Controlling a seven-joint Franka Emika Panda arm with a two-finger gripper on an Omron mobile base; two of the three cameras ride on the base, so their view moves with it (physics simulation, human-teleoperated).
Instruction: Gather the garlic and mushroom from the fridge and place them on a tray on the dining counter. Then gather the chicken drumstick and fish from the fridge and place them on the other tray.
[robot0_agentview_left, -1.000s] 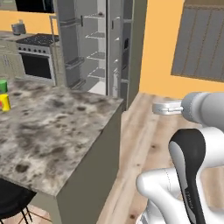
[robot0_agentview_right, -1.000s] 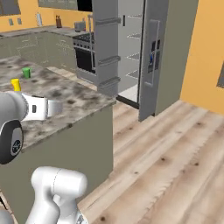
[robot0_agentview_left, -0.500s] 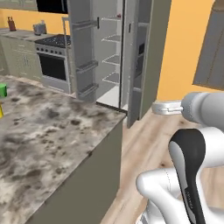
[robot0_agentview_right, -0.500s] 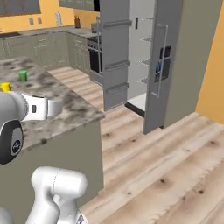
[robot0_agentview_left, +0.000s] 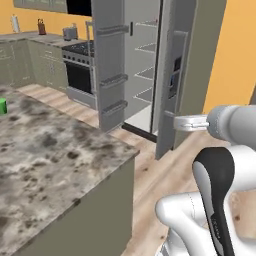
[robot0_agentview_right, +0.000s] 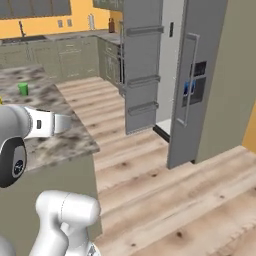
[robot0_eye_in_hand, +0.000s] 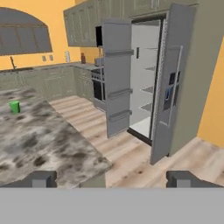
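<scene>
Fridge dead ahead, doors open — nothing in hand.
From my pincer (robot0_eye_in_hand: 111, 178) the fridge (robot0_eye_in_hand: 144, 83) stands straight in front, beyond the dining counter (robot0_eye_in_hand: 43, 144) corner on my left, well apart. Jaws spread wide, touching nothing — white shelves visible, contents too far to make out.

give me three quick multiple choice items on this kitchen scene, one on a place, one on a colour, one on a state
1. Where does the small cup stand?
A. on the dining counter
B. on the floor
C. inside the fridge

2. What colour is that cup?
A. red
B. green
C. white

3. How are the fridge doors?
A. both shut
B. both open
C. one removed

Answers: 1 A, it sits on the marble top; 2 B, it is bright green; 3 B, both doors are swung out with white shelves showing between them.
</scene>
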